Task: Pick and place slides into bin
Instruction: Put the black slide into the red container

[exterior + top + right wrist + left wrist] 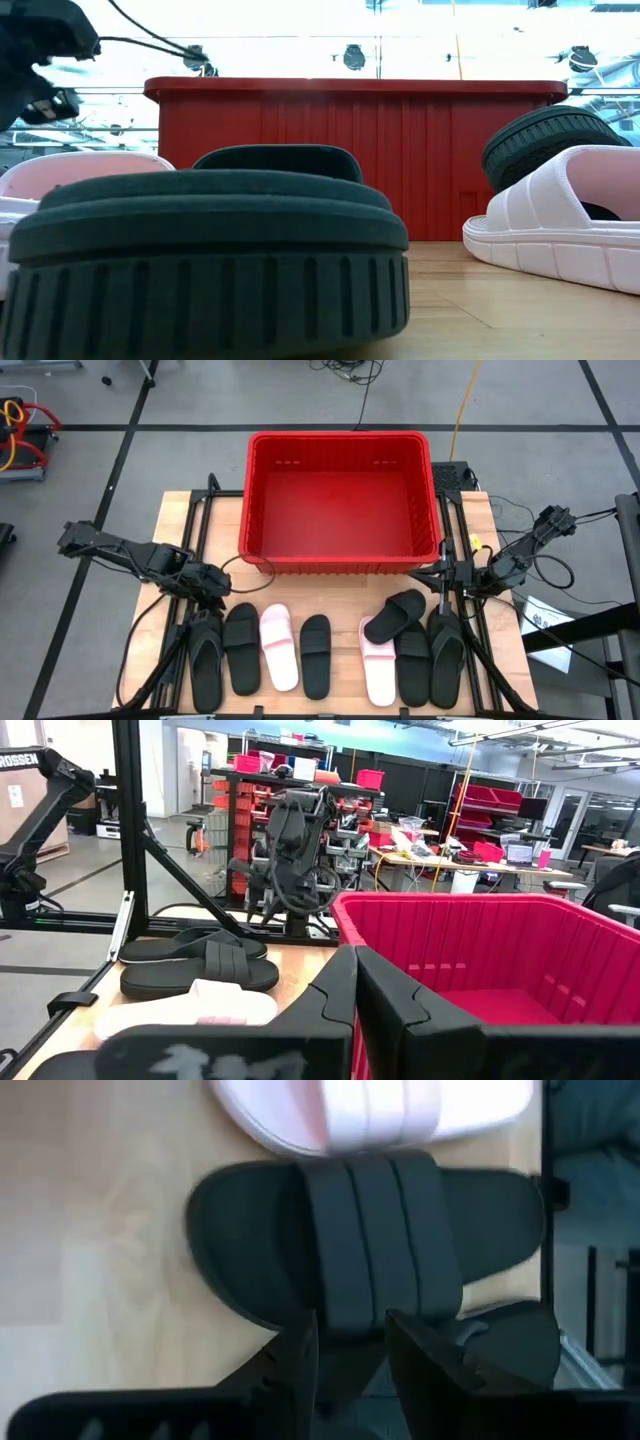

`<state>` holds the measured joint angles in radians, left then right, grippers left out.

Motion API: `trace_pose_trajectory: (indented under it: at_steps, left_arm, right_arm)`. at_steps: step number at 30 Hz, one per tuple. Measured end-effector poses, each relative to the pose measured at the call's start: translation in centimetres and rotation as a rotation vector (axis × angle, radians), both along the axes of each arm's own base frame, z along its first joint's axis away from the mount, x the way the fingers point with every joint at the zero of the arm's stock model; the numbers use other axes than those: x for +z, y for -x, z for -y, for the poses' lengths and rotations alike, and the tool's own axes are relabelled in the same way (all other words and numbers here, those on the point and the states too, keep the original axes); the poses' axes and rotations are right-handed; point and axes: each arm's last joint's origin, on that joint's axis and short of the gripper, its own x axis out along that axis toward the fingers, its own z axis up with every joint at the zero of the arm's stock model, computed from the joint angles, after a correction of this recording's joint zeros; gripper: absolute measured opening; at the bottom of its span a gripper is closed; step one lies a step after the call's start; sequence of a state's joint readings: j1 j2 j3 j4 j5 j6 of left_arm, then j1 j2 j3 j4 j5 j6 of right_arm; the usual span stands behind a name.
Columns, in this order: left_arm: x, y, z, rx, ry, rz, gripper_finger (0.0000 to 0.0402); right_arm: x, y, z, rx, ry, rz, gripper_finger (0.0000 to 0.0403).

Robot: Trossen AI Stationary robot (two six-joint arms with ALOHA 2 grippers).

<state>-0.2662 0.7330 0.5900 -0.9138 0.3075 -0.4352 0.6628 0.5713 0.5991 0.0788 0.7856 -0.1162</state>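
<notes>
Black slide (370,1250) fills frame centre in the left wrist view, my left gripper (350,1345) parted over its band. Right gripper (355,982) pressed shut, frame right in high view. Bin (340,505) top centre, slides in a row below it.

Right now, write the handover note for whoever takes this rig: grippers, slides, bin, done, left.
Left gripper: open, over the band of a black slide near the table's left end, not gripping it.
Right gripper: shut, empty, waiting by the bin's right front corner.
Bin: red, at the table's back, nothing inside.
Slides: all on the table in front of the bin, black ones plus two pink ones; one black slide lies tilted across others on the right.
Done: none binned. Left: every slide.
</notes>
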Motion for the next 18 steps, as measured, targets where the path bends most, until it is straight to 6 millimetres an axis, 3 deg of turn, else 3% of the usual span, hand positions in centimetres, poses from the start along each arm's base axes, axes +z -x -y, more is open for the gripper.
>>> trace_pose_trajectory:
  at_steps: [10, 18]
  left_arm:
    - [-4.0, -0.8, 0.3, 0.05, 0.068, 0.061, 0.0115]
    - [-6.0, -0.1, 0.2, 0.051, 0.097, -0.02, 0.0115]
  right_arm:
    - [0.0, 0.0, 0.0, 0.0, 0.0, 0.0, 0.0]
    - [0.0, 0.0, 0.0, -0.002, 0.0, 0.0, 0.0]
